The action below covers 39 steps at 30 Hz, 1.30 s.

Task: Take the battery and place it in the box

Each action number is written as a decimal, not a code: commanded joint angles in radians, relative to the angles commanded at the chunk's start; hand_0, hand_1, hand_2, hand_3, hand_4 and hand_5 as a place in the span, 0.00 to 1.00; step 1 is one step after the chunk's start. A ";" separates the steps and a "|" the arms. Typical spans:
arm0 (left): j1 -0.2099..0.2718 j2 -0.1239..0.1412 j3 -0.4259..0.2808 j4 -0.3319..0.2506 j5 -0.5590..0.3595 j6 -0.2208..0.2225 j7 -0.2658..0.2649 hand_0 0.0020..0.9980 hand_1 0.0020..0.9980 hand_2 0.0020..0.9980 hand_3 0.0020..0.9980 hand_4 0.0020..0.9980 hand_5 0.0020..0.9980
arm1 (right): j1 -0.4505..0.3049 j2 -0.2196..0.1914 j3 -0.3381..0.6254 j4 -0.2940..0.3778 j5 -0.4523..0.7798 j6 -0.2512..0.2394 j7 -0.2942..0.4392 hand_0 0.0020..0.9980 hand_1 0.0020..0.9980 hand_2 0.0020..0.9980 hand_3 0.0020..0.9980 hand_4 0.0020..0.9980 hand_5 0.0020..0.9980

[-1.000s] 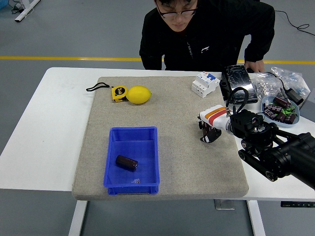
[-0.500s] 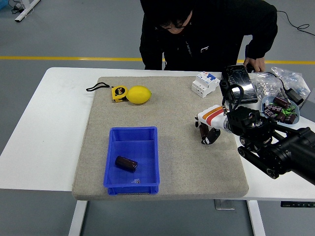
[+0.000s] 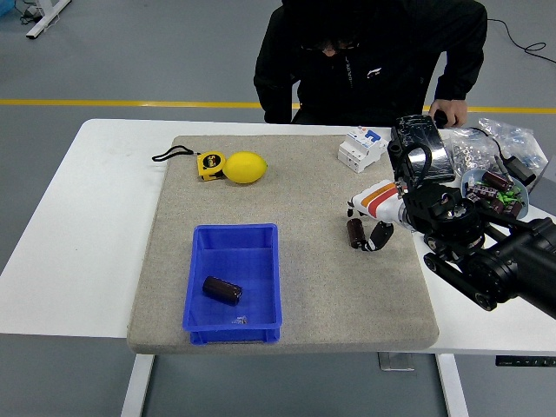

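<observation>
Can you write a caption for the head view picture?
Right hand is open at a battery beside the blue box.

Mat: grey felt pad [image 3: 304, 200] on the white table [image 3: 95, 217]
Far left: yellow tape measure [image 3: 209, 165] touching a yellow lemon [image 3: 246, 168]
Far right: white circuit breaker [image 3: 362, 148] — black device [image 3: 420, 148] beside it
Person: dark jacket [image 3: 373, 61] — one hand [image 3: 450, 113] on the table

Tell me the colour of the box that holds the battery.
Blue. The box shows plainly in the head view, with a dark battery lying inside.
</observation>
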 joint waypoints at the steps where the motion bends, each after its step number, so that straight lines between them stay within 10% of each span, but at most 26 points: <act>1: 0.000 0.000 -0.001 0.000 0.001 0.000 0.000 0.72 0.69 0.67 0.59 0.63 0.54 | -0.001 0.001 0.000 0.001 0.002 -0.002 0.000 0.43 0.56 0.71 0.78 0.89 0.29; 39: 0.001 -0.001 -0.015 0.000 0.019 -0.002 0.004 0.72 0.69 0.67 0.59 0.63 0.54 | -0.009 -0.019 0.060 0.049 0.014 -0.044 -0.006 0.28 0.39 0.49 0.53 0.74 0.20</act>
